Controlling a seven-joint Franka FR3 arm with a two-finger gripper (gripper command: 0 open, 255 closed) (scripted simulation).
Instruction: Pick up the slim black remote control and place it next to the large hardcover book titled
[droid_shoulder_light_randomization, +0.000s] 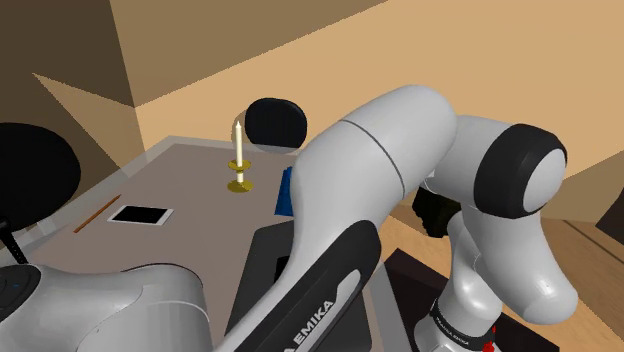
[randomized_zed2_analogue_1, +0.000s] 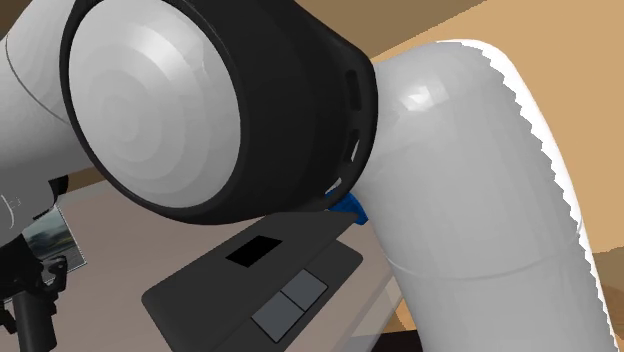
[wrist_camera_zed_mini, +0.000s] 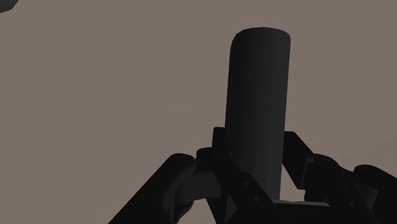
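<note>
In the wrist view a slim black remote (wrist_camera_zed_mini: 259, 95) stands out lengthwise from between my two black fingers, which clasp its near end. My gripper (wrist_camera_zed_mini: 254, 149) is shut on it. Beneath the remote lies the plain grey-brown table top (wrist_camera_zed_mini: 108, 89), and the remote looks lifted off it. A blue, book-like thing (droid_shoulder_light_randomization: 285, 192) lies on the table, mostly hidden behind my white arm (droid_shoulder_light_randomization: 350, 170); a corner of this blue thing (randomized_zed2_analogue_1: 350, 207) peeks out under the arm in the second exterior view.
A candle on a brass holder (droid_shoulder_light_randomization: 238, 160) stands mid-table. A white flat rectangle (droid_shoulder_light_randomization: 140, 215) and a thin brown stick (droid_shoulder_light_randomization: 97, 213) lie towards the shoulder view's left. A dark flat slab with grey squares (randomized_zed2_analogue_1: 265, 285) lies near the arm. Black chairs (droid_shoulder_light_randomization: 275, 122) stand around the table.
</note>
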